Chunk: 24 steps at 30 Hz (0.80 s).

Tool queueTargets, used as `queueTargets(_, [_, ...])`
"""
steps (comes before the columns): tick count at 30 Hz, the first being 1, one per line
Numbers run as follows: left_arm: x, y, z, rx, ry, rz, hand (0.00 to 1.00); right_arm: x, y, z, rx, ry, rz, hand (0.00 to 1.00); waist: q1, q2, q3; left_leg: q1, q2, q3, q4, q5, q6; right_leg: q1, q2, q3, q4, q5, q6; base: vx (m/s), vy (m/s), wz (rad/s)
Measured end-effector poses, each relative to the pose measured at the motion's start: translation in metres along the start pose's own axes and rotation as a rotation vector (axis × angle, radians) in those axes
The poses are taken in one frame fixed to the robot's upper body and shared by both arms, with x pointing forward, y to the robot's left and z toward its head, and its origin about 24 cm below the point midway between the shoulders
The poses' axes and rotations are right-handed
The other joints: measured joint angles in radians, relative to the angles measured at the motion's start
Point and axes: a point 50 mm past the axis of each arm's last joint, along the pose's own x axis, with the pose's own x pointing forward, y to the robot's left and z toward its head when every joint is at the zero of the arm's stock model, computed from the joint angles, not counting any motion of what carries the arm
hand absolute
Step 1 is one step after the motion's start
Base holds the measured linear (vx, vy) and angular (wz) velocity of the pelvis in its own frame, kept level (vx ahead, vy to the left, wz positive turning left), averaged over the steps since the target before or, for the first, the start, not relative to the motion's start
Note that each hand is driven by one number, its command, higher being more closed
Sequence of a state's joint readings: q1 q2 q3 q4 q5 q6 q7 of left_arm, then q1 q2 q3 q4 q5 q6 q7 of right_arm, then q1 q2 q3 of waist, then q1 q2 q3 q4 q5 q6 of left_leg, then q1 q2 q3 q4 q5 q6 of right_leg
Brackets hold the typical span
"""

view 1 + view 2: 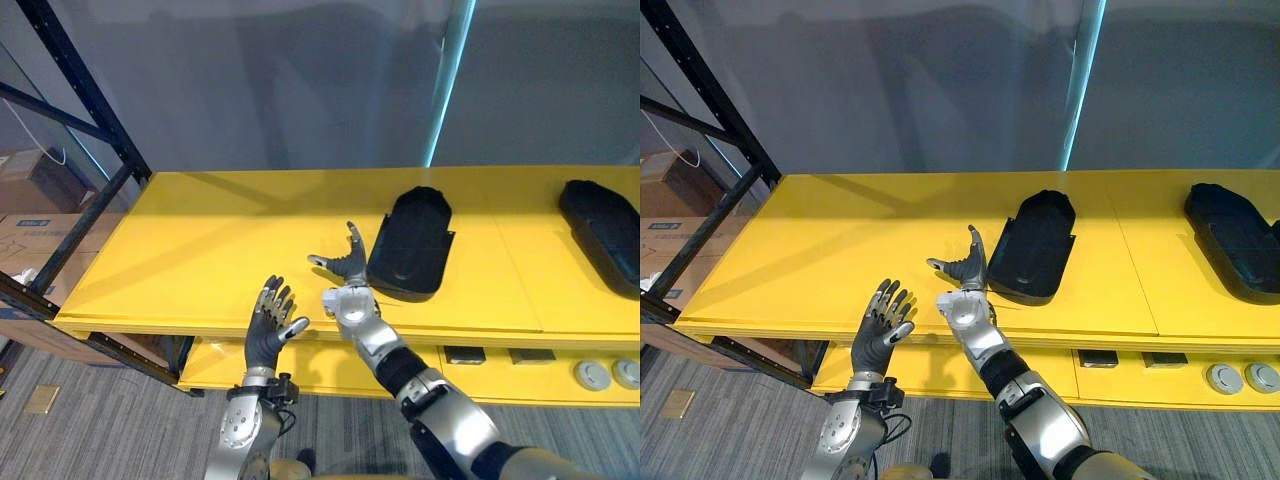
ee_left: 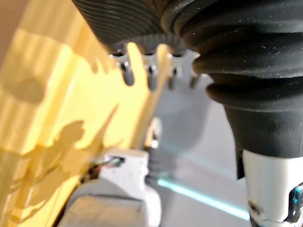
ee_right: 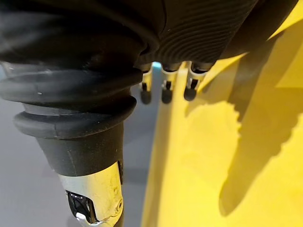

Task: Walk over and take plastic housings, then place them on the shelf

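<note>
Right hand (image 1: 346,268) is over the yellow shelf (image 1: 210,245), fingers spread and straight, holding nothing, just beside the left edge of a black housing (image 1: 412,243) lying flat there. Left hand (image 1: 270,325) hovers at the shelf's front edge, fingers apart, empty. A second housing (image 1: 605,232) lies far right.

Matt black plastic housings (image 1: 411,243) lie on a smooth, glossy yellow shelf (image 1: 220,250)
</note>
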<state>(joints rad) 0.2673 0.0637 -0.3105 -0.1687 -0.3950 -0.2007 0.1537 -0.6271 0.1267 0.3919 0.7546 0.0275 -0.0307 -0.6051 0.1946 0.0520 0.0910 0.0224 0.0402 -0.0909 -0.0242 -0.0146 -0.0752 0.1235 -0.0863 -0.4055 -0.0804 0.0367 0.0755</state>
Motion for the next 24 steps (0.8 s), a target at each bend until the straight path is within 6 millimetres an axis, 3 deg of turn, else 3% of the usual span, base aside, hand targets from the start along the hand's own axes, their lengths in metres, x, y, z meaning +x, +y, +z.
queueTargets(8, [-0.001,-0.002,-0.004,0.008,0.038,-0.017,0.0,-0.001,-0.01,-0.007,0.06,0.024,0.002,0.0,-0.02,-0.012,0.01,0.015,0.002,0.029,0.001,-0.011,0.003,0.004,-0.001,0.027,0.0,0.0,0.0,0.0,0.009,-0.1])
queueTargets(24, [-0.001,-0.003,-0.007,0.009,0.062,-0.02,0.0,0.003,-0.031,-0.019,0.08,0.044,-0.01,0.0,-0.042,-0.012,0.01,0.032,0.003,0.07,0.001,-0.027,0.001,0.008,-0.005,0.054,0.0,0.0,-0.001,0.0,0.006,-0.04])
